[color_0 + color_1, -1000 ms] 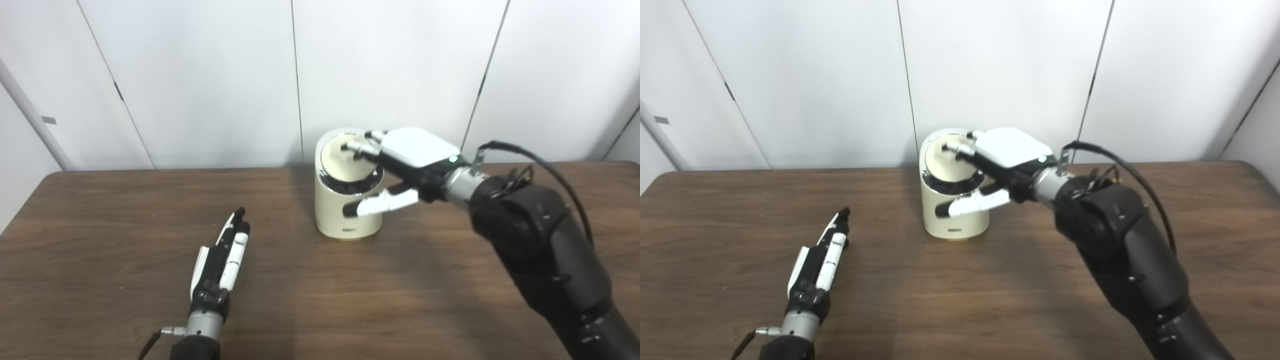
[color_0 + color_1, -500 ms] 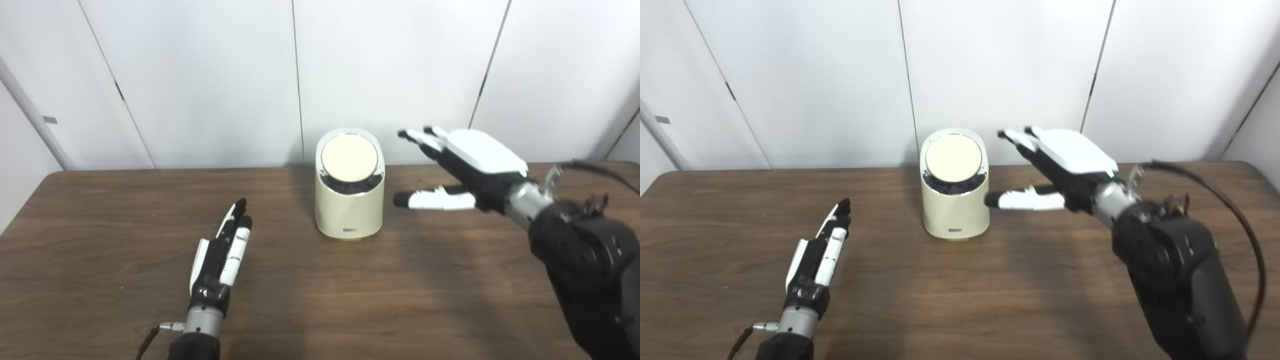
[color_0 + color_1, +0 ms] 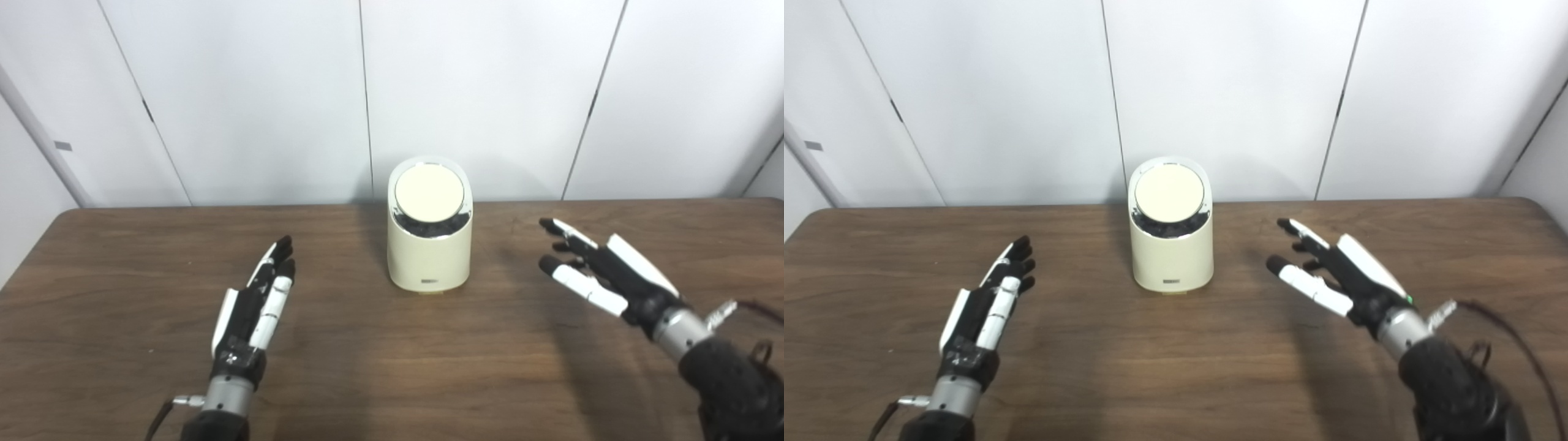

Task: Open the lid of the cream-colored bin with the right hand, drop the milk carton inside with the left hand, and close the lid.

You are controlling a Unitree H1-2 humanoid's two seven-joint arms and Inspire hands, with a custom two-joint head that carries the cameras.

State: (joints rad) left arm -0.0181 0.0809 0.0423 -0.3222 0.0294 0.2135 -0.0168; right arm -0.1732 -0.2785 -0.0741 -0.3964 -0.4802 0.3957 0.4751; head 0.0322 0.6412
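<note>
**Both hands empty, bin lid shut**

The cream-colored bin (image 3: 429,245) stood upright near the far edge of the brown wooden table (image 3: 392,367), just in front of the white panelled wall (image 3: 245,92). Its round lid (image 3: 428,194) sat closed, tilted toward the robot. The left hand (image 3: 254,306) hovered low over the table, fingers straight and slightly apart, holding nothing, well left of the bin. The right hand (image 3: 603,275) hung to the bin's right, fingers spread, thumb out, also holding nothing. Nothing lay between either hand and the bin. I couldn't see the milk carton anywhere on the table.
</note>
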